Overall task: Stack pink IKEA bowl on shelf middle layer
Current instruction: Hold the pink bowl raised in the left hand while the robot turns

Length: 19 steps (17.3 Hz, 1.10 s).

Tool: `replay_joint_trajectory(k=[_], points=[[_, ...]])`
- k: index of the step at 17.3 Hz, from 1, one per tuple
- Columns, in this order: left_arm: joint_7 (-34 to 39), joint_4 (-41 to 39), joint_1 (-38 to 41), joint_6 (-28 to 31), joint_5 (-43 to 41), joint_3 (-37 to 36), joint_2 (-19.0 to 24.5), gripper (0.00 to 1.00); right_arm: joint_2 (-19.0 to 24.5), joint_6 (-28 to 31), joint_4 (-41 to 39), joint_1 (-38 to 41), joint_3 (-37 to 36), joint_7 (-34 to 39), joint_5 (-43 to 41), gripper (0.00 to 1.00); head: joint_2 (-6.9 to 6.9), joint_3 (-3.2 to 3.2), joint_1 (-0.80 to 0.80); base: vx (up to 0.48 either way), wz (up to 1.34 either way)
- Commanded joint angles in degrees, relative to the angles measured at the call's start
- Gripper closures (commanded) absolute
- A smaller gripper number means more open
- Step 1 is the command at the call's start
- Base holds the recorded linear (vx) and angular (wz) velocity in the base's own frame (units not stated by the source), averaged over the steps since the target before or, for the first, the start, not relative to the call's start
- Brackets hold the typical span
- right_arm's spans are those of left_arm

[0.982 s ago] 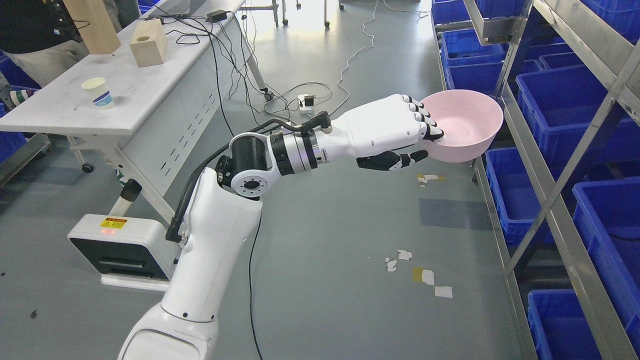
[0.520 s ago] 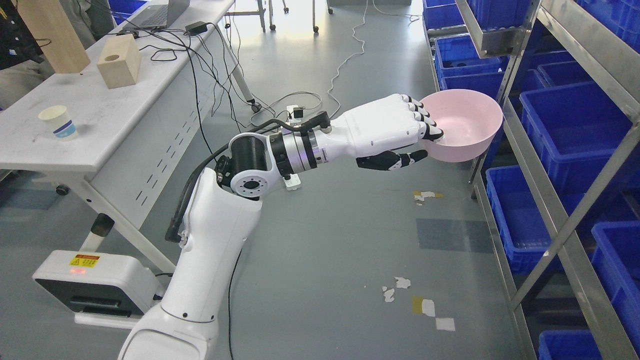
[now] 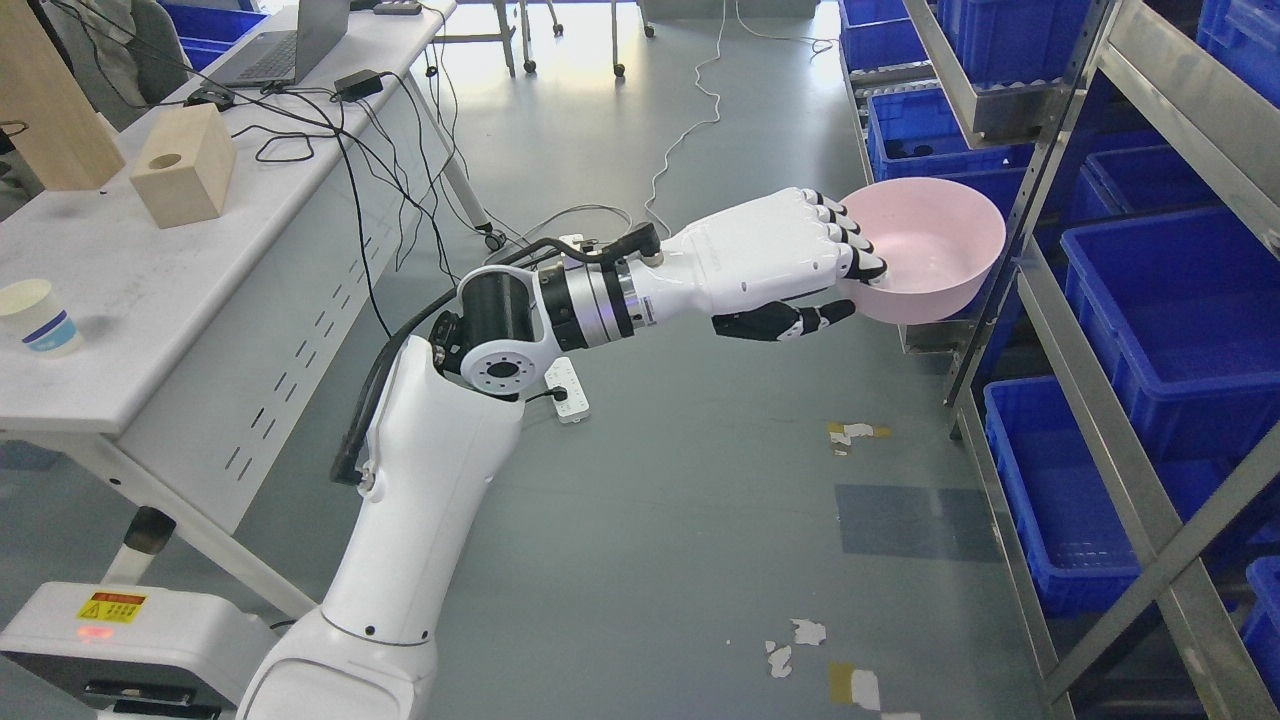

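pink round plastic bowl [image 3: 925, 250], held upright above the grey floor [image 3: 680, 500], just beside the metal shelf rack [image 3: 1090, 330] at the right, its far rim overlapping the rack's front upright; it rests on no layer. compared with the earlier frames, the whole scene has slid down and to the left: the white table [image 3: 150, 320] with the paper cup [image 3: 38, 318] and the holed wooden block [image 3: 184, 166] lies lower and closer to the left edge, the white power strip [image 3: 566, 388] shows from under the forearm, and the blue plastic bins [image 3: 1170, 330] on the rack sit lower, which marks a shift of the camera. arm, hand and bowl keep the same place and pose in the view. the left hand [image 3: 790, 265], white with black finger joints, is clamped on the bowl's near rim: four fingers [image 3: 850, 240] curl over the edge into the bowl and the thumb [image 3: 790, 322] presses beneath, against the outer wall. the left arm rises from the lower left, bends at the black elbow joint, and the forearm reaches rightward, nearly level, back of the hand upward. a laptop [image 3: 285, 45] and black cables lie at the table's far end.
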Motion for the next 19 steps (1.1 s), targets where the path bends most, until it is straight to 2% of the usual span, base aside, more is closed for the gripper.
replay_joint_trajectory(k=[1,10,19], points=[[0.01,-0.07,-0.01,-0.04,0.0,-0.1,1.0,0.94,-1.0,-0.04,-1.0,0.18,0.0,-0.03,0.0,0.0,0.0,0.0,0.0,0.267,0.0],[0.1,0.02,-0.01,-0.04,0.09,0.16,1.0,0.93,-1.0,-0.04,-1.0,0.18,0.0,-0.03,0.0,0.0,0.0,0.0,0.0,0.23,0.0],[0.45,0.02,-2.64,-0.04,2.1,-0.36,1.0,0.93,-1.0,-0.04,-1.0,0.18,0.0,-0.03,0.0,0.0,0.0,0.0,0.0,0.121,-0.2]])
